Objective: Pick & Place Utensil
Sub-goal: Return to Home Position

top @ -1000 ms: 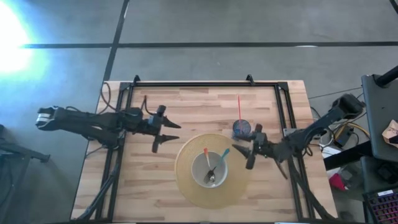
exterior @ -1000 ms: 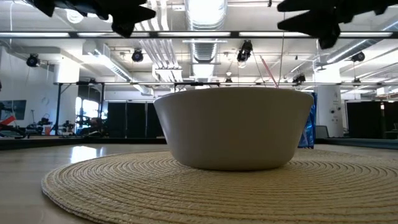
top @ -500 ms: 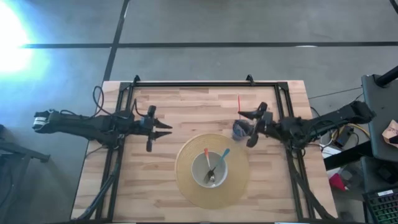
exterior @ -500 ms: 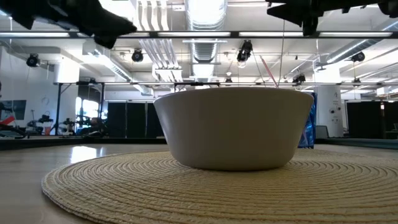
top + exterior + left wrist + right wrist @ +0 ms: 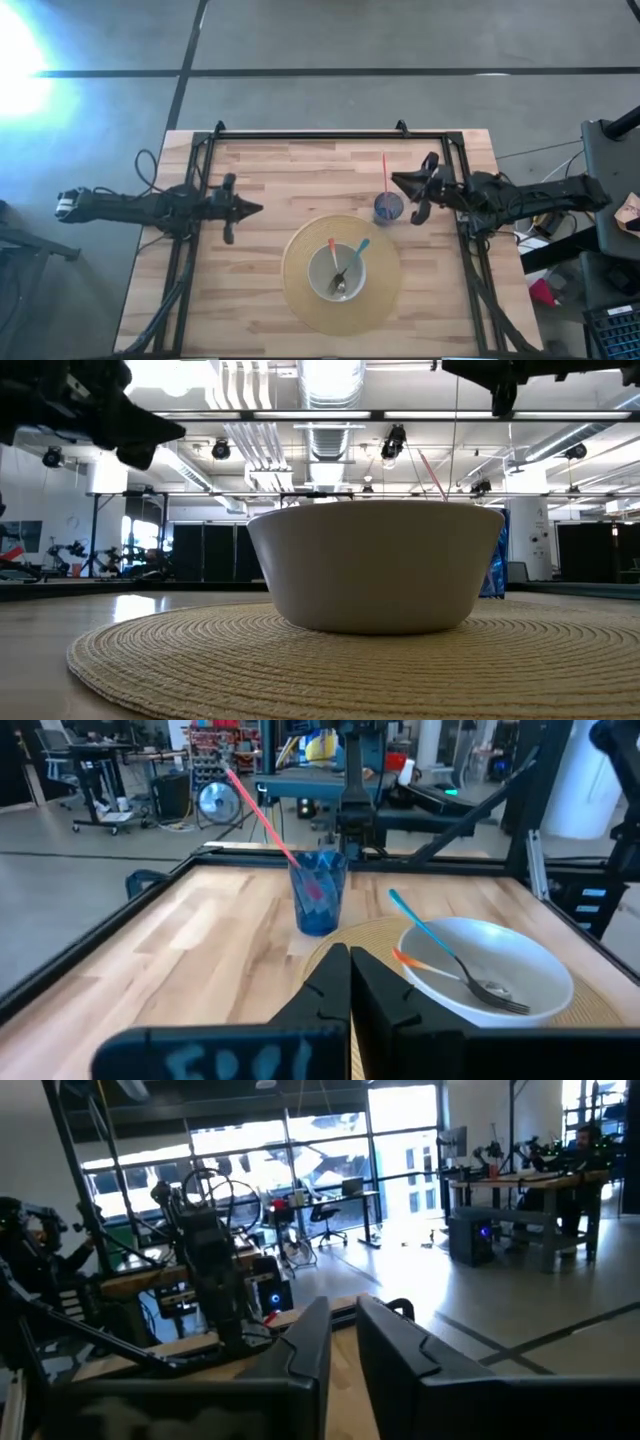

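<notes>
Left gripper (image 5: 258, 208): closed, empty, drawn back left.
Right gripper (image 5: 394, 179): closed, empty, drawn back right.
Orange-handled spoon (image 5: 332, 248): inside round white bowl (image 5: 312, 272); placing looks finished.

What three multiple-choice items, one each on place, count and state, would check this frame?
1. The white bowl stands on: A bare wood; B the round placemat; C a metal tray.
2. Utensils in the bowl: A one; B two; C three.
3. The red straw is: A flat on the table; B in a gripper; C standing in the blue cup.
B, the mat rings the bowl; B, an orange handle and a teal handle show; C, it rises from the cup, clear of the left gripper and right gripper.
</notes>
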You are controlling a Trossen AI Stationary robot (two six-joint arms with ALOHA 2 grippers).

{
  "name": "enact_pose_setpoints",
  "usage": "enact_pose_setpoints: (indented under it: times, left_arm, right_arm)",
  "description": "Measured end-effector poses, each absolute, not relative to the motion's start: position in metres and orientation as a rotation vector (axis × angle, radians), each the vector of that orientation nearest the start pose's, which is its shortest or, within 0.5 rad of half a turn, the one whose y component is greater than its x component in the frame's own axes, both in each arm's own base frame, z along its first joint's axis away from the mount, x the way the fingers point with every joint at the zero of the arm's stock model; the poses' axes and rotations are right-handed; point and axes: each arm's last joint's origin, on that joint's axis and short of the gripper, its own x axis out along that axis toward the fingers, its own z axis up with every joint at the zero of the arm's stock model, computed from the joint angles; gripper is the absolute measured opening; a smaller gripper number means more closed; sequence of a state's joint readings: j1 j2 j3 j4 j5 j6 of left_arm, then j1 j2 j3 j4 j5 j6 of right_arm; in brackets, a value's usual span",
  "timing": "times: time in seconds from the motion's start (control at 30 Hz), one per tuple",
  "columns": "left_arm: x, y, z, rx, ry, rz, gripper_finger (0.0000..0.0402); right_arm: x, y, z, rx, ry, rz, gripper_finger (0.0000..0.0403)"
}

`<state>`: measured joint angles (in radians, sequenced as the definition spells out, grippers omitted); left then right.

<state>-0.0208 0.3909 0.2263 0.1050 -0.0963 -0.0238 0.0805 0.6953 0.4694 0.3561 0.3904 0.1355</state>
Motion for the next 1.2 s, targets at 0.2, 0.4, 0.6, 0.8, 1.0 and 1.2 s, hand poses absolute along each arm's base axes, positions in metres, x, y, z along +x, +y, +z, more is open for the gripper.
enact_pose_setpoints:
  times: [0.2, 0.4, 0.6, 0.8, 1.0, 1.2]
  left_arm:
    - [0.118, 0.000, 0.198, -0.060, 0.033, 0.074, 0.0001]
    - [0.116, -0.002, 0.179, -0.067, -0.093, -0.004, 0.0000]
    - [0.116, -0.002, 0.177, -0.056, -0.082, -0.007, 0.0000]
    - [0.116, -0.002, 0.177, -0.052, -0.085, -0.008, 0.0001]
    - [0.116, -0.002, 0.177, -0.054, -0.084, -0.007, 0.0002]
    - [0.116, -0.002, 0.177, -0.064, -0.084, -0.006, 0.0001]
  right_arm:
    - [0.149, 0.001, 0.288, 0.154, -0.111, -0.304, 0.0011]
    - [0.139, 0.000, 0.282, 0.187, -0.030, -0.310, 0.0008]
    - [0.136, 0.000, 0.267, 0.199, 0.026, -0.315, 0.0008]
    - [0.138, 0.000, 0.243, 0.214, 0.058, -0.320, 0.0008]
    - [0.135, 0.000, 0.225, 0.224, -0.008, -0.311, 0.0008]
    - [0.124, -0.001, 0.216, 0.230, -0.051, -0.305, 0.0008]
